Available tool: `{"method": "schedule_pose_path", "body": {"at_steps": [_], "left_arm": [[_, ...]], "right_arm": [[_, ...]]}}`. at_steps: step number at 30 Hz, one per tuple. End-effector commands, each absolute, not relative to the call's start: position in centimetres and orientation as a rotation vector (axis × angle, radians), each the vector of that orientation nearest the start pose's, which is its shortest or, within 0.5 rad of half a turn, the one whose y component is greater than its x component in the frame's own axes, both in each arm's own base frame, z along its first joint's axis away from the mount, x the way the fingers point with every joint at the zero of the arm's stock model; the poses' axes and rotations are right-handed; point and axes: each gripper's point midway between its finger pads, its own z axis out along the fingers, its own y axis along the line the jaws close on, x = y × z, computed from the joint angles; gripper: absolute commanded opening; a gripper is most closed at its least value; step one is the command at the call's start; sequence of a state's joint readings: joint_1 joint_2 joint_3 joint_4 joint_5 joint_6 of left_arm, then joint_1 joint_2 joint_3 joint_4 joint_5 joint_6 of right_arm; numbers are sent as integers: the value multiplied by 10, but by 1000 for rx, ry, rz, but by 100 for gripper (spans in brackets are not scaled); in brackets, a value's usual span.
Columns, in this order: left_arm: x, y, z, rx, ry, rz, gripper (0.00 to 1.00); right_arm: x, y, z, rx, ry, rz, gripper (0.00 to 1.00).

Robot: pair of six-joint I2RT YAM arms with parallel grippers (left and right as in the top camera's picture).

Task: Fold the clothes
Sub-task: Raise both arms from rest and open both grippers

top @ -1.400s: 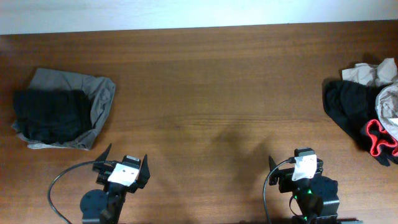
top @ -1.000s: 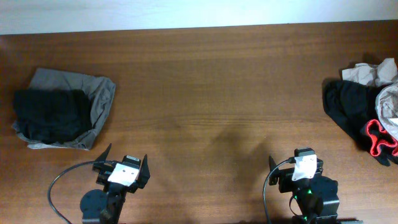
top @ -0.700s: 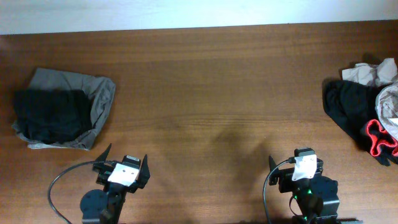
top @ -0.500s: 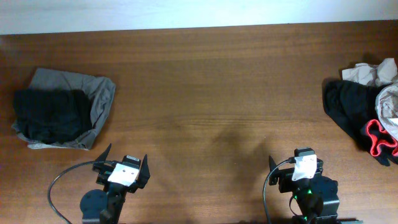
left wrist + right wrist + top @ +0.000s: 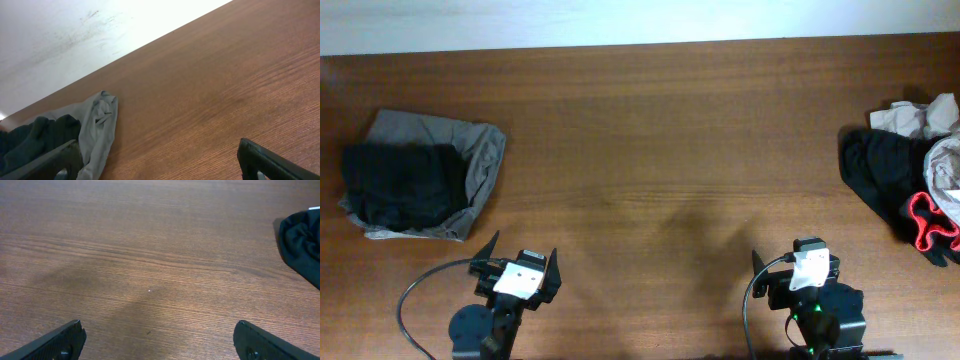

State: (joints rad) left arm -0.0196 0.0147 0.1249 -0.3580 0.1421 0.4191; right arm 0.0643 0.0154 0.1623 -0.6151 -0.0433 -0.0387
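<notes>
Grippers, as you see them: left gripper (image 5: pixel 157 148) and right gripper (image 5: pixel 159 329) both spread wide, nothing between the fingers, low over the near edge of the table (image 5: pixel 650 120). Stack (image 5: pixel 418 186), black on grey, lies far left. Loose pile (image 5: pixel 903 182), black, grey, beige with red-orange trim, sits at the right edge. Both lie well apart from your grippers.

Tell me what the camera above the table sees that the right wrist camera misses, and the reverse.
Only overhead: the folded pile at the left, black on grey; the left claw; the red-orange trim in the unfolded heap at the right. Only the right wrist: fine wood grain up close. Both: the table, the open right claw, and the heap's black garment.
</notes>
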Motion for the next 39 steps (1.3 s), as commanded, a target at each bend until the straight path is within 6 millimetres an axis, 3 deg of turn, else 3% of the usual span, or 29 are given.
{"method": "schedule_pose_path", "body": {"at_steps": [1,4,6,8,11,14,16,22,26,32,36,39], "left_arm": [[229,-30,140,485,1757,137,100],[228,-38,142,519,1736,91,99],[223,-56,143,586,1706,-2,99],[215,-79,152,679,1630,-124,99],[202,-105,169,791,1502,-252,99],[204,-104,182,744,1475,-269,99],[206,-101,199,649,1468,-317,99],[207,-93,274,542,1420,-322,99],[229,-93,306,529,1529,-352,99],[282,-94,324,493,1855,-457,99],[313,-95,339,471,2011,-513,99],[330,-100,343,470,2061,-569,99]], "right_arm": [[208,20,101,-135,2029,58,99],[210,21,105,-135,2012,58,99],[215,24,117,-143,1960,73,99],[218,45,135,-223,1876,187,99],[204,90,152,-423,1774,441,99],[197,104,161,-490,1723,523,99],[200,104,174,-419,1697,571,99],[202,96,228,-295,1571,599,99],[208,81,253,-196,1590,538,99],[230,53,261,35,1843,451,99],[255,64,295,-95,1962,425,99],[269,85,317,-226,2030,522,99]]}}
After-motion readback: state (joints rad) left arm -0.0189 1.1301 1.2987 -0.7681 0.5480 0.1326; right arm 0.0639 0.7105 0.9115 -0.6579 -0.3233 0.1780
